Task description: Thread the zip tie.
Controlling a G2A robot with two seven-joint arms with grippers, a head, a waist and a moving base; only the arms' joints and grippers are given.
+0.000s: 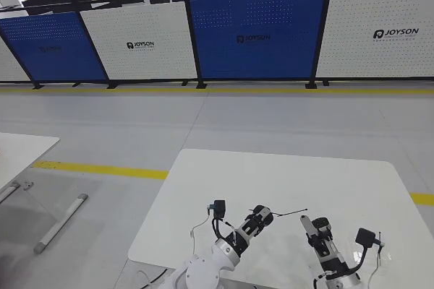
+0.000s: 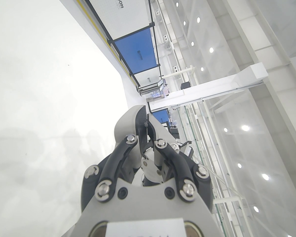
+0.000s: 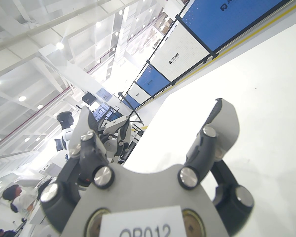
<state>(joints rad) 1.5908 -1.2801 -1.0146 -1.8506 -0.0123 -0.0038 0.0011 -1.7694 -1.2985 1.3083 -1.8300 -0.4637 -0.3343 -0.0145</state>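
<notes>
left gripper (image 2: 145, 121) pinches the thin zip tie (image 1: 291, 213), mostly hidden between its pads; right gripper (image 3: 153, 110) is spread wide.

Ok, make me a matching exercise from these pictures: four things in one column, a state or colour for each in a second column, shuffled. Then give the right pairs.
Things
1. left gripper
2. right gripper
3. zip tie
4. table

States
A. open, holding nothing
B. white, lying under both arms
C. shut on a thin strap
D. thin and black, one end pinched, the other pointing toward the open gripper

Pairs: 1-C, 2-A, 3-D, 4-B
</notes>
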